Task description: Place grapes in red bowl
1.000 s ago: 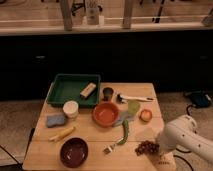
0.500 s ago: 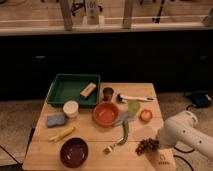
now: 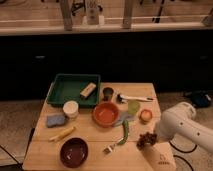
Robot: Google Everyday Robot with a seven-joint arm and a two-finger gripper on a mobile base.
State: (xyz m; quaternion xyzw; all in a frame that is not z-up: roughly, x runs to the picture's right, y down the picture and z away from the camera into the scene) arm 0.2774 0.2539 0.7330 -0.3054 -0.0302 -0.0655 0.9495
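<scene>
Grapes point(image 3: 145, 141) sit at the near right of the wooden table point(image 3: 90, 137), right at the tip of my gripper point(image 3: 151, 138). My fingers are drawn together on the dark bumpy cluster. Whether it is clear of the wood or resting on it I cannot tell. My white arm point(image 3: 187, 127) reaches in from the right edge of the scene, low over the table's near right corner.

The red bowl point(image 3: 106, 114) stands near the middle of the table, to the left of the grapes and farther back, well apart from them. Its bright orange inside faces up, with nothing visible in it.

Between the bowl and my gripper lies a long green pod-like thing point(image 3: 124, 132), with a fork point(image 3: 111, 148) at its near end. A small orange round thing point(image 3: 145, 116) sits to the right of the bowl, and a pale green disc point(image 3: 133, 107) lies just behind that gap.

At the far left is a green tray point(image 3: 62, 92) holding a wooden block point(image 3: 88, 90). Just right of the tray stands a small dark cup point(image 3: 107, 93), then a white-handled brush point(image 3: 134, 98).

On the left side (well away from me) are a white tub point(image 3: 71, 108), a blue sponge point(image 3: 55, 120) and a yellow stick-shaped item point(image 3: 62, 134). A maroon bowl point(image 3: 73, 151) sits at the near edge.
</scene>
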